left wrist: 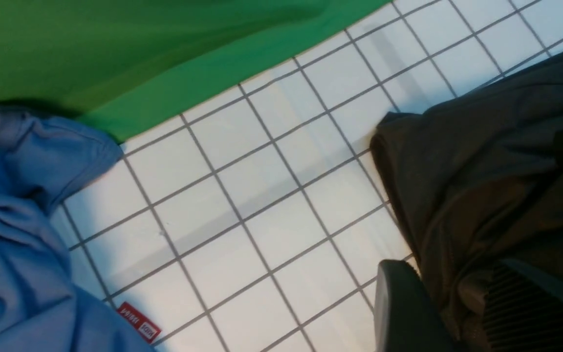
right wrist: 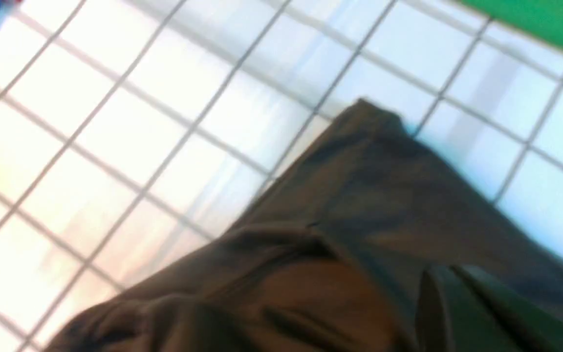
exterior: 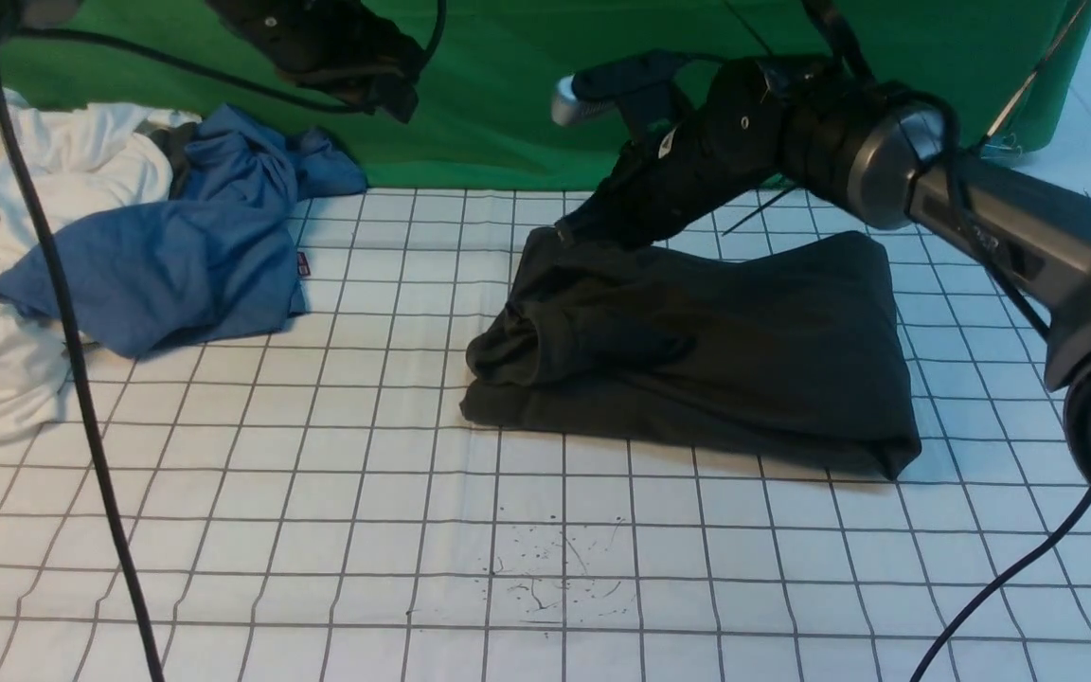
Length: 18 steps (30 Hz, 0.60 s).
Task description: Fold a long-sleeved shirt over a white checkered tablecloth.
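The long-sleeved shirt (exterior: 725, 350) lies as a dark, roughly folded bundle right of centre on the white checkered tablecloth (exterior: 318, 493). My right arm reaches across its far side. My right gripper (exterior: 566, 230) sits at the shirt's far left corner, above the fabric. In the right wrist view the shirt (right wrist: 359, 220) fills the lower right of the frame under the right gripper (right wrist: 450, 313), whose jaws are together above the cloth. My left gripper (exterior: 394, 90) hangs high near the backdrop, apart from the shirt. Its fingers (left wrist: 399, 313) stand apart, and the shirt (left wrist: 482, 171) shows beyond them.
A crumpled blue garment (exterior: 176, 256) lies at the far left, partly over a white garment (exterior: 53, 170). A green backdrop cloth (exterior: 489, 104) closes the far edge. A black cable (exterior: 72, 360) hangs down the left foreground. Ink specks (exterior: 555, 568) mark the near cloth.
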Available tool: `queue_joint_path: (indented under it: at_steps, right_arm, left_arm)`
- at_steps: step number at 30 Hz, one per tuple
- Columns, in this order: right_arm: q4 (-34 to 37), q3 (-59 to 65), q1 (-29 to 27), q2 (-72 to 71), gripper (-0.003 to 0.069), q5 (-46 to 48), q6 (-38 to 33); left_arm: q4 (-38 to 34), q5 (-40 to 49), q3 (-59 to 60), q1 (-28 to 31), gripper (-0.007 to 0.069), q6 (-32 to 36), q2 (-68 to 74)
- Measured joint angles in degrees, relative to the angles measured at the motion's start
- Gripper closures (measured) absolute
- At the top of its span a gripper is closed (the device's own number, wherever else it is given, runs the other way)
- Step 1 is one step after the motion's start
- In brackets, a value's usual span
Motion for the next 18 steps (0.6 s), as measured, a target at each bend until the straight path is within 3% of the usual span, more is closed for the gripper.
queue_joint_path:
  at_steps: [7,18]
  right_arm:
    - [-0.92,-5.39,-4.44,-2.05,0.0645,10.74,-0.42]
    - [-3.07,-7.77,-11.37,-15.64,0.064,23.39,-5.81]
  left_arm:
    - [-3.58,0.92,0.0,-1.83,0.042,3.78,2.16]
    - [-5.96,0.81,0.0,-10.02,0.0389,6.91,12.34]
